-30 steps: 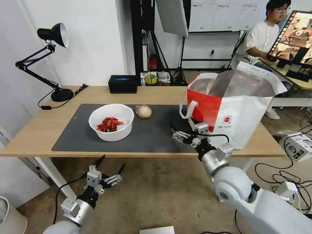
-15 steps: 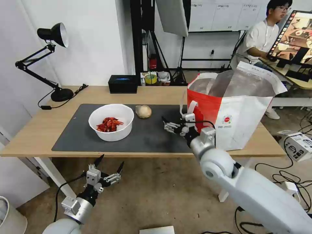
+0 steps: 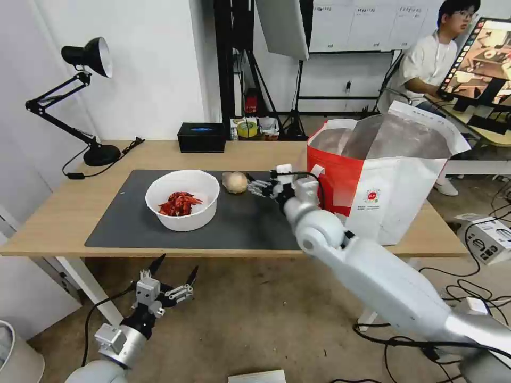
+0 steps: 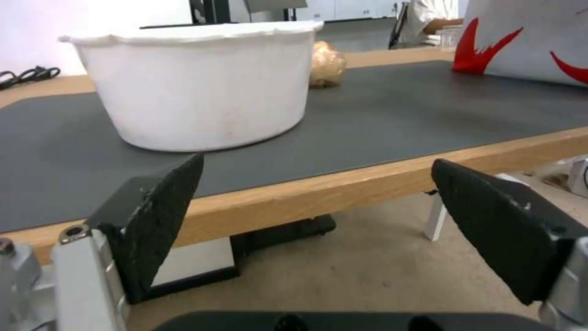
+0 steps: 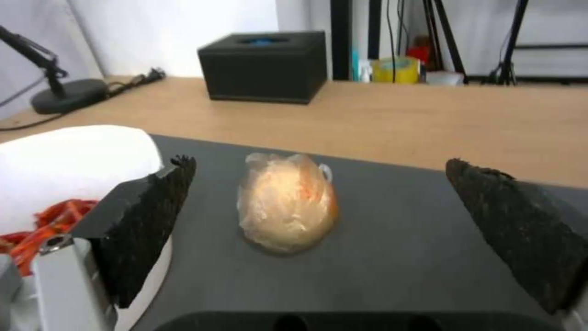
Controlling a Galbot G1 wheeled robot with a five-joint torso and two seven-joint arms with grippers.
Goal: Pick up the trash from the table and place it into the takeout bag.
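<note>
On the dark grey mat [image 3: 239, 223] that covers the middle of the light-wood desk [image 3: 53, 213], the right gripper [image 3: 259, 186] hangs low with its jaws spread wide, empty, pointing at the beige lump [image 3: 235, 182]. The lump sits just beyond the fingertips, at about 9 o'clock from the gripper in the head view. In the right wrist view the lump [image 5: 286, 202] looks like a small clear-wrapped bundle lying between the 2 black pads [image 5: 153, 216], though farther out than their tips.

The white bowl of red crayfish shells [image 3: 182, 199] stands on the mat at about 8 o'clock from the lump, close but apart from it. The red-and-white takeout bag [image 3: 383, 181] stands open-topped at about 3 o'clock from the gripper, its silver lining showing. At the desk's far edge are a black box [image 3: 201, 137] and a black desk lamp [image 3: 80, 96], neither of which is trash.

The left gripper [image 3: 165, 282] is parked below the desk's near edge, jaws open and empty.

The step in hand appears to be the reach for the lump, with the grasp not yet made. The next move likely calls for a short advance so the pads flank the lump's middle, then a gentle close, since the wrapping looks soft and slippery. The bowl, judging by its place on the mat, waits for a later pick.
</note>
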